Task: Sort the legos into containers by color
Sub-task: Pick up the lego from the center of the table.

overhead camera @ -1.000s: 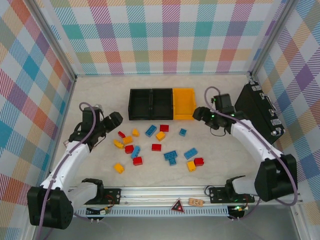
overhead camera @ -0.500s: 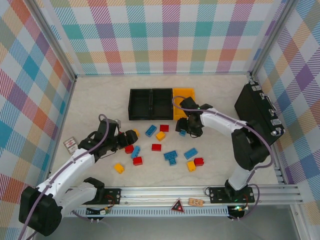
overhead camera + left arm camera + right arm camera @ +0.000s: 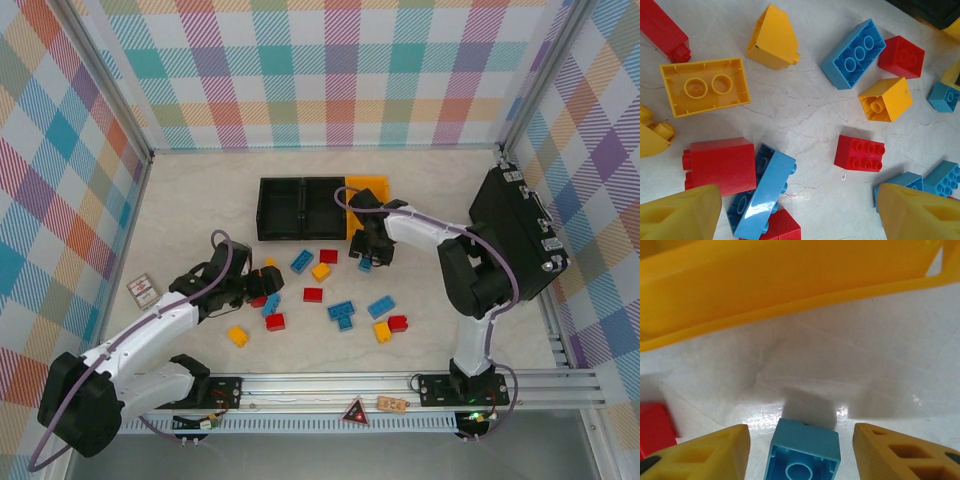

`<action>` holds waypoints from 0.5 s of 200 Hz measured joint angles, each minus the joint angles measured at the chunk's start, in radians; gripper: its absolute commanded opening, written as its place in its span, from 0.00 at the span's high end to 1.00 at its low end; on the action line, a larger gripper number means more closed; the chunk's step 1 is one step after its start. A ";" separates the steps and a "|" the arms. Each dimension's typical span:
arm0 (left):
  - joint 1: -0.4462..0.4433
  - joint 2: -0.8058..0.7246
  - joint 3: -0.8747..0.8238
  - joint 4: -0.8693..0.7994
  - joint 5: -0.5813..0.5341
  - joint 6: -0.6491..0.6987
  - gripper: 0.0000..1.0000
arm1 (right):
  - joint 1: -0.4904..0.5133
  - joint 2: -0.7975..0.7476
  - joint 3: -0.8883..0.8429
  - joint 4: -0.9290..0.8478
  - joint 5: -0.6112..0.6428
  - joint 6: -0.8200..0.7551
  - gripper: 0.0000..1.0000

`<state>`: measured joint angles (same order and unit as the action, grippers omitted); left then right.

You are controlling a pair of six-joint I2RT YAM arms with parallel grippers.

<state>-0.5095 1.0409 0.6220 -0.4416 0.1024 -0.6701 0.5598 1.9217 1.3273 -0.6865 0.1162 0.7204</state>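
Blue brick point(image 3: 802, 455) between spread right gripper point(image 3: 800, 437) fingers (gaps both sides) | left gripper point(image 3: 797, 205) spread above legos point(image 3: 860, 152)

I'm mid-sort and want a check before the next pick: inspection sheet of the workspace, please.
Surface: pale marbled table, no spills seen.
Job's things: legos in yellow, red and blue lie scattered in front of the containers, two black and one yellow-orange.
Clutter: black hard case at right; small card at left.
Grippers: left gripper, jaws open above the legos; right gripper, jaws open either side of a small blue brick, not touching it.
Cables: purple cables run along both arms; no snag seen.
Surroundings: plaid walls; metal rails, a red warning triangle and a small wooden piece at the front edge.
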 measured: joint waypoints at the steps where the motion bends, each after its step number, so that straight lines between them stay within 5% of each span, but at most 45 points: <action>1: 0.000 0.000 0.000 0.000 0.000 0.000 0.19 | 0.000 0.000 0.000 0.000 0.000 0.000 0.45; 35: -0.008 0.019 -0.008 0.007 -0.012 -0.009 0.19 | 0.005 0.000 -0.004 -0.003 -0.005 0.002 0.59; 68: -0.021 0.049 -0.010 0.009 -0.018 -0.018 0.19 | 0.006 0.000 -0.026 0.001 -0.017 0.002 0.60; 81: -0.026 0.056 -0.010 0.016 -0.018 -0.019 0.20 | 0.006 0.000 -0.029 0.002 -0.019 0.001 0.74; 100: -0.028 0.064 -0.010 0.028 -0.018 -0.022 0.20 | 0.006 -0.006 -0.030 0.005 -0.021 0.000 0.75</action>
<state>-0.5377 1.1049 0.6121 -0.4137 0.0841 -0.6922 0.5663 1.9160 1.2976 -0.6819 0.0948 0.7200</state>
